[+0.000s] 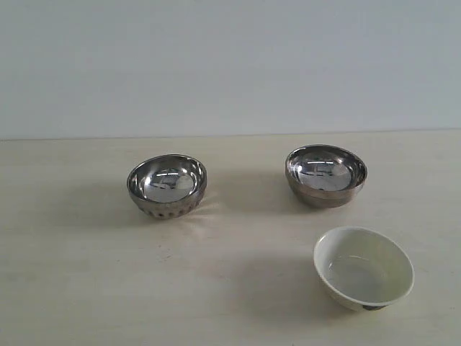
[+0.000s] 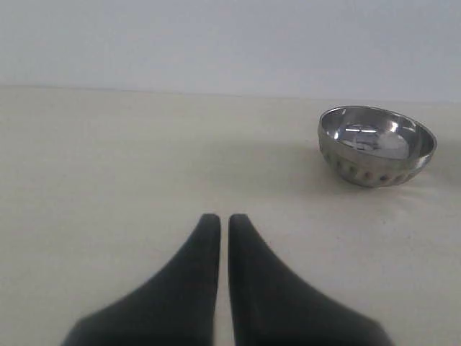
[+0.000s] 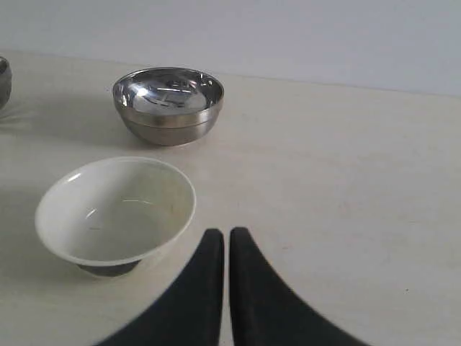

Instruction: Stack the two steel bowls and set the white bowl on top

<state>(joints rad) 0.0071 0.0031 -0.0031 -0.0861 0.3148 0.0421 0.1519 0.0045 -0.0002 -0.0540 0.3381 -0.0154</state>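
The ribbed steel bowl [image 1: 167, 185] stands upright at the middle left of the table; it also shows in the left wrist view [image 2: 377, 145]. The smooth steel bowl [image 1: 325, 175] stands apart from it to the right and appears in the right wrist view [image 3: 168, 104]. The white bowl [image 1: 364, 267] with a dark foot sits nearer the front right, and its open mouth shows in the right wrist view [image 3: 116, 212]. All three are empty and separate. My left gripper [image 2: 219, 217] is shut on nothing, short of the ribbed bowl. My right gripper [image 3: 220, 232] is shut, empty, beside the white bowl. Neither gripper appears in the exterior view.
The pale wooden table [image 1: 86, 274] runs back to a plain white wall [image 1: 230, 65]. A sliver of the ribbed bowl [image 3: 3, 81] shows at the edge of the right wrist view.
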